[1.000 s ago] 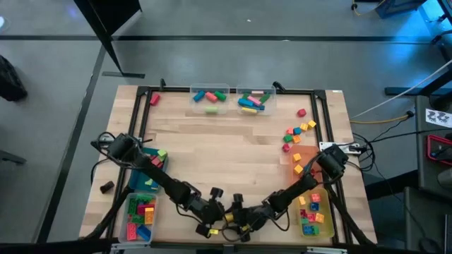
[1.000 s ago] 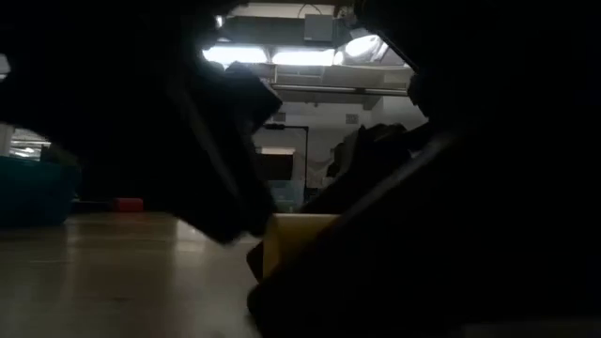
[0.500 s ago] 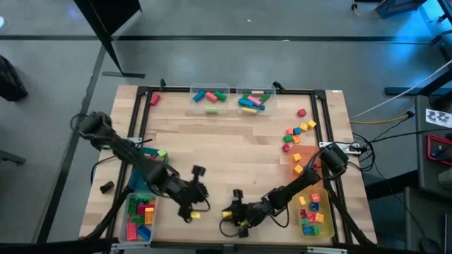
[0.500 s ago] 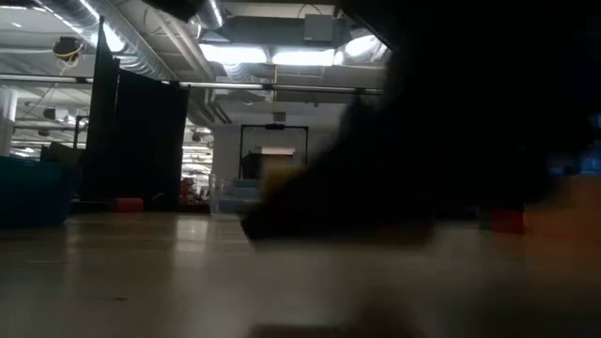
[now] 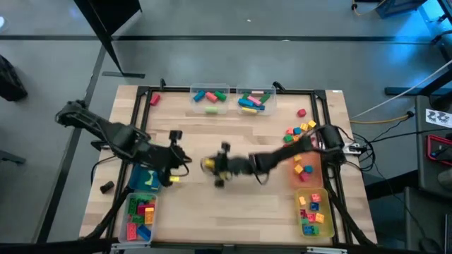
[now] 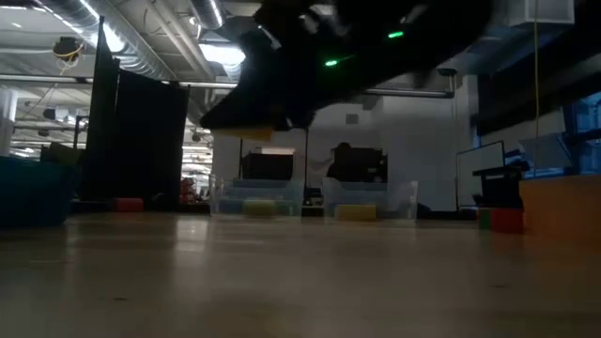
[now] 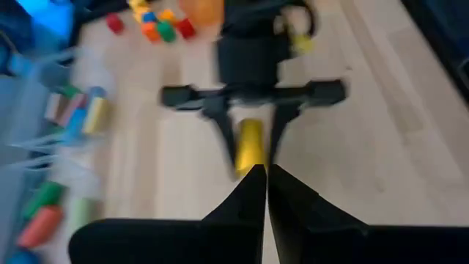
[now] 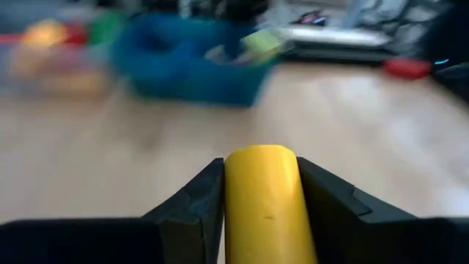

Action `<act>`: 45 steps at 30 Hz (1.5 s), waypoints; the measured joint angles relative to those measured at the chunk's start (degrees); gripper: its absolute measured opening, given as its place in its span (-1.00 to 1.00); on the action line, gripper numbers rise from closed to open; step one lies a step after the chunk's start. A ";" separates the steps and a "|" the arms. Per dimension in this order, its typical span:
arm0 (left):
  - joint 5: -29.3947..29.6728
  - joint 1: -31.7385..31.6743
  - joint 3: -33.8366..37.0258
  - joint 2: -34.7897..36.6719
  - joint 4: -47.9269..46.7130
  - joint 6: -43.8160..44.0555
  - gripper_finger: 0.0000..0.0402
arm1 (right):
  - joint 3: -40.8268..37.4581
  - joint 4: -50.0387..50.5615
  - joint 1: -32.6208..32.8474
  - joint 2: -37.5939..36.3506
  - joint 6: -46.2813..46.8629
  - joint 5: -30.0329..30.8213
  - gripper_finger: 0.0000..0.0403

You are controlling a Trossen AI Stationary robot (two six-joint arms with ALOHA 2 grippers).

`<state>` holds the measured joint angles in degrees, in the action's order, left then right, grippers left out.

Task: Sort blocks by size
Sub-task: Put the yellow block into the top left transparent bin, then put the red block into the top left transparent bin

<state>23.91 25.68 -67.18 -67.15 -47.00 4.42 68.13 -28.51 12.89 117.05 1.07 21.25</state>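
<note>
Fingers (image 8: 194, 209) of right gripper (image 5: 212, 166) clamping yellow block (image 8: 265, 198) mid-table; left gripper (image 5: 174, 176) shut, seemingly empty; fast swing risks slippage.

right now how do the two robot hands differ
The right hand is closed on a yellow block and hangs over the table's middle; the left hand is shut with nothing between its fingers and sits at the left side, by the blue bin. Both have the same two dark fingers.

Two dark jointed arms, black cables, small green lights.
</note>
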 joint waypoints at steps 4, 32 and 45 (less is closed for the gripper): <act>0.15 -3.60 0.00 3.18 -1.81 -3.58 -0.99 | 3.08 0.22 -8.72 -0.02 -1.78 -3.84 -0.32; 4.05 -36.53 0.02 5.06 -6.33 -19.89 -0.95 | 12.88 9.07 -36.52 0.22 2.06 -18.55 -0.21; 4.40 -49.84 0.02 -1.28 -6.36 -16.89 -0.40 | 12.88 9.17 -36.59 0.22 2.02 -14.25 -0.20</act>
<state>28.30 -24.16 -67.16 -68.43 -53.36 -12.47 81.01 -19.33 -23.70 117.27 3.09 7.01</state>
